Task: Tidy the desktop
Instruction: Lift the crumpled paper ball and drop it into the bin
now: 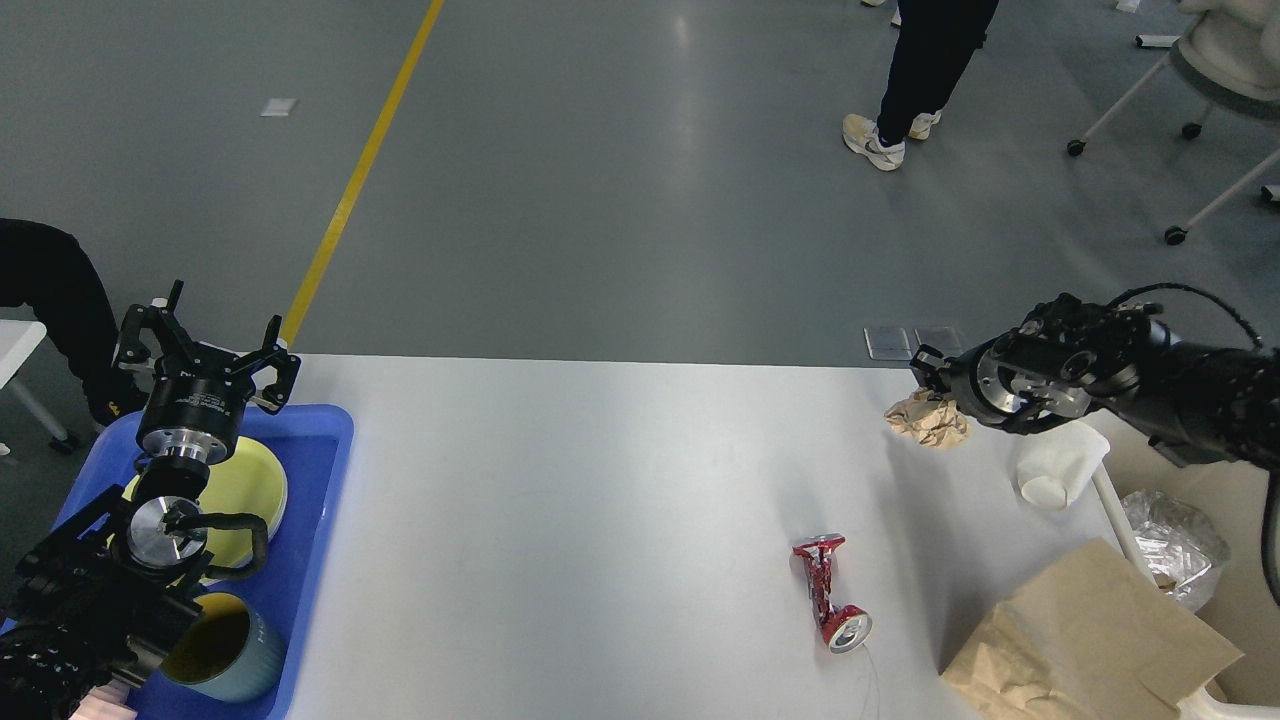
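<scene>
Brown bag [1090,640] near; R hand [925,380] above desktop [600,500].

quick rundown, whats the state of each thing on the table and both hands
left hand: open, empty, above the blue tray
right hand: shut on crumpled paper ball
red can: crushed, lying on its side on the desktop
white cup: tipped over
brown paper bag: lying flat, creased
mug: upright in tray
</scene>
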Motion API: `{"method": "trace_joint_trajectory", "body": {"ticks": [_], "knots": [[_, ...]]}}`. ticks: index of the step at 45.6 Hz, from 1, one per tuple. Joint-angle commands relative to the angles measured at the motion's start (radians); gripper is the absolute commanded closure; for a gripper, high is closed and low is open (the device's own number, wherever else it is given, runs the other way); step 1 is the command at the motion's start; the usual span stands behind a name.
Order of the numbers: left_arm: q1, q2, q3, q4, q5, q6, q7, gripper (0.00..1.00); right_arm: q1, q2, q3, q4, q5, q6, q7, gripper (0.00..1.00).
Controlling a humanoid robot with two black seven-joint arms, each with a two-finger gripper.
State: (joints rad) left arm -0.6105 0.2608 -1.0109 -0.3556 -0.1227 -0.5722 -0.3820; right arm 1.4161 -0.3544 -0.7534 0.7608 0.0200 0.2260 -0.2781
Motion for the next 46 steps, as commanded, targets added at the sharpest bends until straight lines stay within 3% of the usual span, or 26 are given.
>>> {"method": "trace_joint_trajectory", "body": {"ticks": [1,13,22,27,38,46], "knots": [[0.0,0.0,0.0,0.0,0.0,0.0,0.0,0.03,0.153,-0.106,0.002,0.11,0.0,0.079,0.002,1.0],[0.0,0.0,0.0,0.0,0.0,0.0,0.0,0.03,0.437,-0.305,0.048,0.265,0.0,0.315,0.002,1.0],[-0.002,0.0,0.0,0.0,0.0,0.0,0.0,0.03,0.503,-0.373,0.08,0.275,-0.002,0.374,0.0,1.0],[0.0,0.0,0.0,0.0,0.0,0.0,0.0,0.03,0.472,-0.38,0.066,0.239,-0.008,0.323,0.0,1.0],[0.0,0.0,0.0,0.001,0.0,0.0,0.0,0.03,0.083,-0.371,0.065,0.003,0.0,-0.075,0.0,1.0],[0.0,0.0,0.0,0.0,0.0,0.0,0.0,0.03,-0.156,-0.35,0.095,-0.127,0.001,-0.206,0.0,1.0]]}}
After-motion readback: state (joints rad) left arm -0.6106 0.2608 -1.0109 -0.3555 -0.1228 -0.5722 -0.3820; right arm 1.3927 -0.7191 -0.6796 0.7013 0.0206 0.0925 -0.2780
